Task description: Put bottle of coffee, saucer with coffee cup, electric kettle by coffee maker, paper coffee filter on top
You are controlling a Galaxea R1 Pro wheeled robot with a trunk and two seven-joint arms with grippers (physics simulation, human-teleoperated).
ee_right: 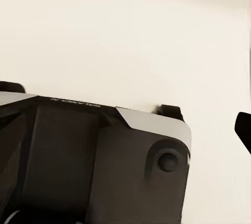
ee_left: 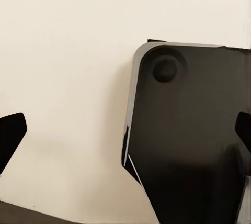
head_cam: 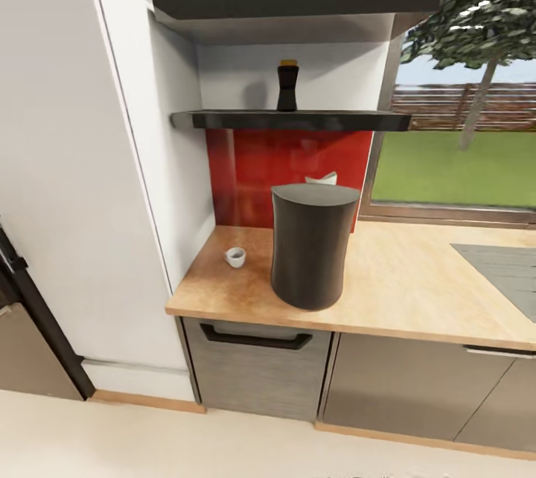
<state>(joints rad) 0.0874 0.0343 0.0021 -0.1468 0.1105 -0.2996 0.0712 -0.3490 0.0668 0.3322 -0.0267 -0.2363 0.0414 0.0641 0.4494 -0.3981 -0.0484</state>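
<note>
Ahead, in the head view, the coffee maker [head_cam: 311, 245] was seen standing upright near the front edge of the counter [head_cam: 402, 281]. The coffee cup [head_cam: 235, 257] sat on the bare counter just beside it, toward the white wall, with no saucer under it. Something white [head_cam: 321, 179] peeked out behind the coffee maker's top; what it was could not be told. The bottle of coffee [head_cam: 287, 86] stood on the lower kitchen shelf [head_cam: 290, 120], above the red panel and almost directly over the coffee maker.

The step in hand was judged to be fetching the bottle, since it was not yet on the counter. A high reach would be called for, over the coffee maker and under the upper shelf [head_cam: 298, 7], so room around the bottle looked tight. Open counter lay toward the sink [head_cam: 505, 266], free for setting things down.

In the wrist views, dark fingertips of the left pincer [ee_left: 13, 132] and the right pincer [ee_right: 243, 127] were seen over pale floor beside the robot's base. The left pincer appeared spread and empty; whether the right was released or clenched could not be told.
</note>
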